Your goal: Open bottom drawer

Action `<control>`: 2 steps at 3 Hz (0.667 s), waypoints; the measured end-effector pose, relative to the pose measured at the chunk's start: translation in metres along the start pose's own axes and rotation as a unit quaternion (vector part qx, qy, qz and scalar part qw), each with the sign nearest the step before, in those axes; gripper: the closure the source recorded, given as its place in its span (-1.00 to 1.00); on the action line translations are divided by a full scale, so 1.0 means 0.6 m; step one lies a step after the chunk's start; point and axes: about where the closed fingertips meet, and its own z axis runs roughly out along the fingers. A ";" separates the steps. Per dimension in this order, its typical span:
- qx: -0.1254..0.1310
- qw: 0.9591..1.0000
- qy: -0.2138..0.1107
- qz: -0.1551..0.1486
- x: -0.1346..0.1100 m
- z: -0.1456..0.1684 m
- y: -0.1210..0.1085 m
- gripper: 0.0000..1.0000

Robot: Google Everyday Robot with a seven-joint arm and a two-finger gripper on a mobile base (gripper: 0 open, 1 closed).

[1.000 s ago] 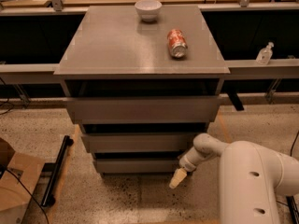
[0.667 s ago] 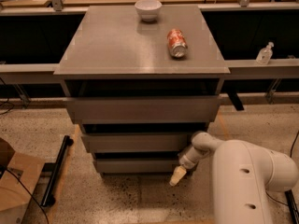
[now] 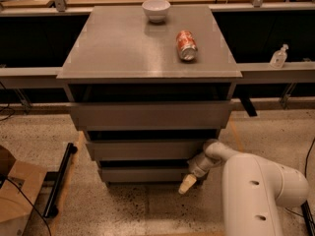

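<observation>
The bottom drawer [image 3: 142,174] is the lowest and narrowest grey front of the three on the grey cabinet [image 3: 147,58]. It looks closed or nearly closed, with a dark gap above it. My gripper [image 3: 187,184] hangs at the drawer's right end, just in front of its lower right corner, with its cream fingertip pointing down toward the floor. My white arm [image 3: 256,186] comes in from the lower right.
A white bowl [image 3: 156,10] and a red can [image 3: 186,45] lying on its side rest on the cabinet top. A cardboard box [image 3: 15,195] and a black bar [image 3: 59,178] lie on the floor at left. A clear bottle [image 3: 278,57] stands on the right ledge.
My arm has shifted slightly; the gripper stays at the bottom drawer's right end. The drawers have not visibly moved.
</observation>
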 end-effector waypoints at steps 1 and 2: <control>0.004 1.000 -0.024 0.004 0.007 0.011 -0.005 -1.00; 0.001 0.999 -0.040 0.013 0.016 0.027 -0.008 -1.00</control>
